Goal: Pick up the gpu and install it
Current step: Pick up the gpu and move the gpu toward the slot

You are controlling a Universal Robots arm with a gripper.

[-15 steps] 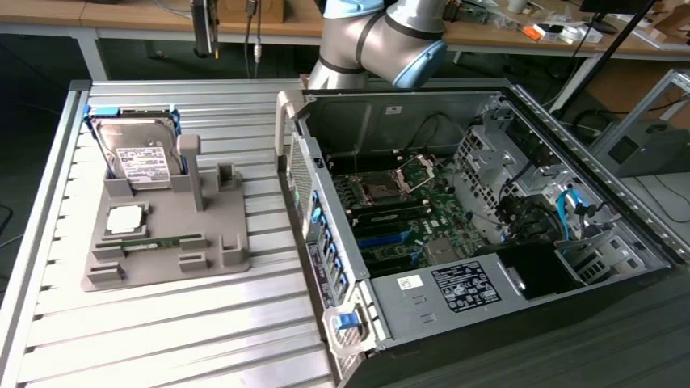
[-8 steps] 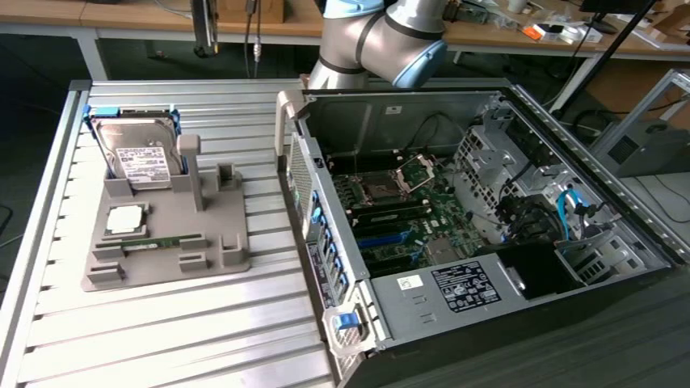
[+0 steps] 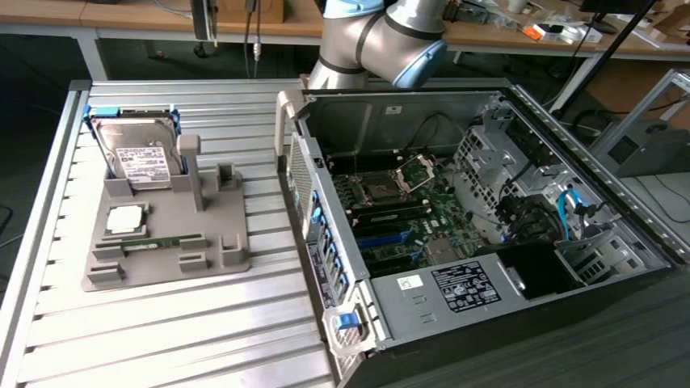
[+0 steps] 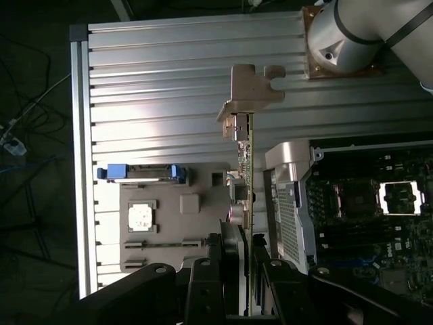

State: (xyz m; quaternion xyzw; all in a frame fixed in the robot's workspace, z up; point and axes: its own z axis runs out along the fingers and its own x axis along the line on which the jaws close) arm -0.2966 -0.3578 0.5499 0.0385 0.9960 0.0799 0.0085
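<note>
In the wrist view my gripper (image 4: 247,238) is shut on the gpu (image 4: 247,169), a thin dark card seen edge-on between the two black fingers (image 4: 230,254). Its pale metal bracket (image 4: 249,88) sticks out at the far end. The card hangs high over the ribbed table, above the gap between the grey parts fixture (image 4: 196,227) and the open computer case (image 4: 291,203). The motherboard (image 4: 365,203) lies exposed inside the case. In the exterior view the arm (image 3: 377,36) rises at the back behind the open case (image 3: 431,210).
The grey fixture (image 3: 161,242) on the exterior view's left carries a silver hard drive (image 3: 135,153), a square processor (image 3: 124,218) and a green memory stick (image 3: 161,241). Drive cages and cables (image 3: 539,202) crowd the case's right side. The ribbed aluminium table (image 3: 194,331) stretches toward the front.
</note>
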